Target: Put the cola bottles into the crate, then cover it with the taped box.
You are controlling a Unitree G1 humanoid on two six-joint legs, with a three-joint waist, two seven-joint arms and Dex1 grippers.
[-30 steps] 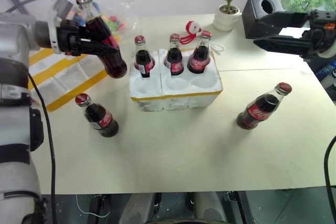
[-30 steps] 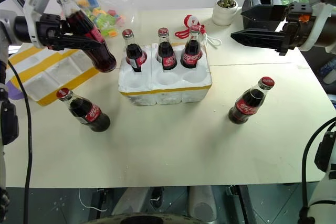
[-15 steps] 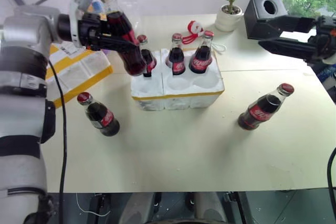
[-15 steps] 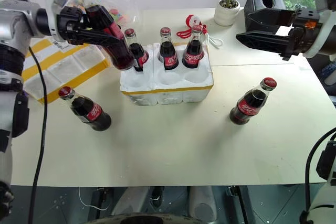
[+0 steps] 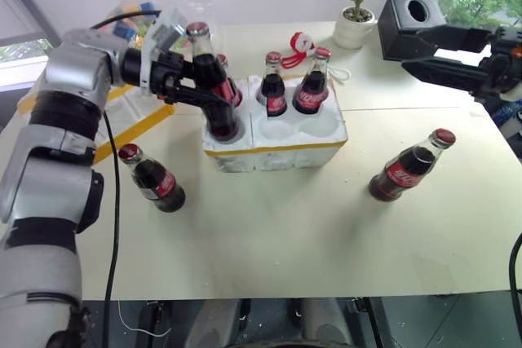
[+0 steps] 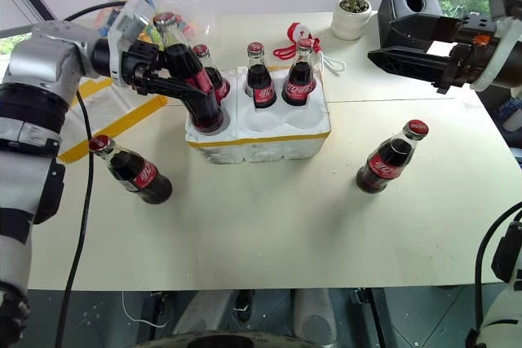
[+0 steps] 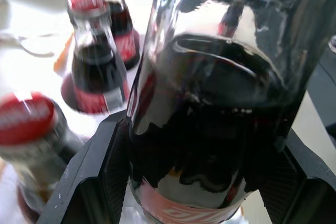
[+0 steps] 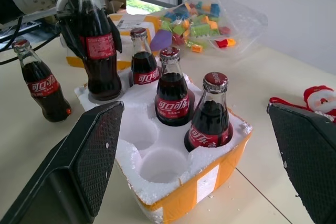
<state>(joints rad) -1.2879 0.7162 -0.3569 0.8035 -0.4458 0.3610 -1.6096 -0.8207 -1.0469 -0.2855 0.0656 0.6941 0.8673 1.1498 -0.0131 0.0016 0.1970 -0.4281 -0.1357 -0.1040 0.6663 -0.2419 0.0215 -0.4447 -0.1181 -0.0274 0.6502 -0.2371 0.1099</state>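
Styrofoam crate [image 5: 277, 140] below, I've got left jaws [image 5: 201, 94] clamped on a cola bottle [image 5: 214, 91]; right jaws [image 6: 400, 49] apart.

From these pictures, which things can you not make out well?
- Held bottle: base shows at the mouth of a crate well in the eye views; seated or not, unclear.
- Taped box: covered mostly by the left arm.
- Left end effector: bottle hides the gap in the left wrist view.
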